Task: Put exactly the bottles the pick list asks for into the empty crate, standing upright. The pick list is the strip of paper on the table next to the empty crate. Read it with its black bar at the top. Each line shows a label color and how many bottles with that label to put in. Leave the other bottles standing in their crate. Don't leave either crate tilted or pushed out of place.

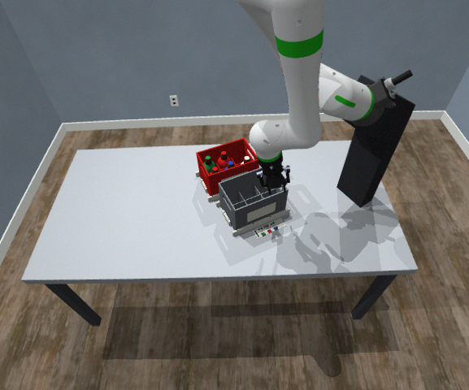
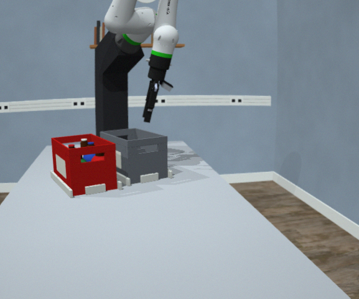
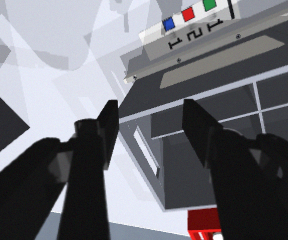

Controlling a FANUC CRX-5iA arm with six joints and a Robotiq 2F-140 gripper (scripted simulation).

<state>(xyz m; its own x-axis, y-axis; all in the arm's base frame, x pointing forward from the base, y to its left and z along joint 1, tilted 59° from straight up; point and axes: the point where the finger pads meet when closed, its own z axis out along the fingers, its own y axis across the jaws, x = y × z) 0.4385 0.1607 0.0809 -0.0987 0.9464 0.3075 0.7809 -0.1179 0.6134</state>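
Grey crate [image 1: 251, 204] lies below the half-parted fingers, which grip nothing, tilted toward the red crate, away from the pick list [image 3: 194, 22]. Bottles stay in the red crate [image 1: 215, 178] behind.

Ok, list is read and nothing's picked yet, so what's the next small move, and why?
Probably swing the gripper across to above the red crate. It hangs partly open and holding nothing above the gray crate, whose cells look bare. The pick list shows green 1, red 2, blue 1.
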